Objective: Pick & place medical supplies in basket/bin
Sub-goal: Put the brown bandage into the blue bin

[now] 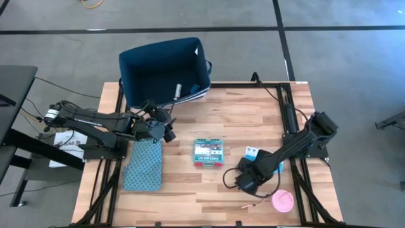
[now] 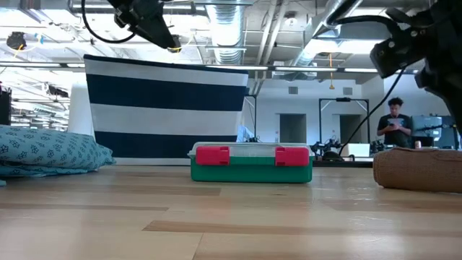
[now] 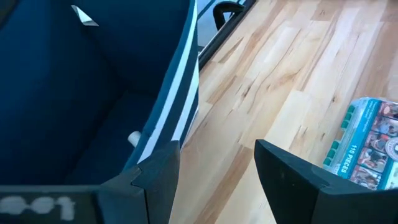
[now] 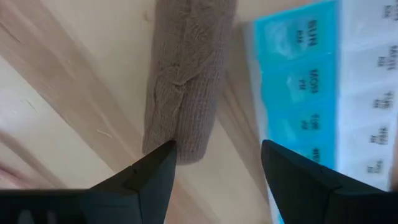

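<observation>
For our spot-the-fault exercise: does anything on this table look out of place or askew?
Nothing looks spilled or damaged. The large navy fabric bin sits skewed, hanging past the wooden table's far edge. The green-white flat box lies square.

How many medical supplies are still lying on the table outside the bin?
4 visible: the green-white box mid-table, the pill organiser to its right, the brown roll under the right gripper, the pink disc near the front edge. Others may be hidden.

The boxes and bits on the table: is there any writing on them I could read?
"110 PIECES": side of the green-white box; its lid reads "FIRST AID KIT".
"SUN", "MON": pill organiser; the other day labels are blurred.
White tag on the bin: no text readable.
</observation>
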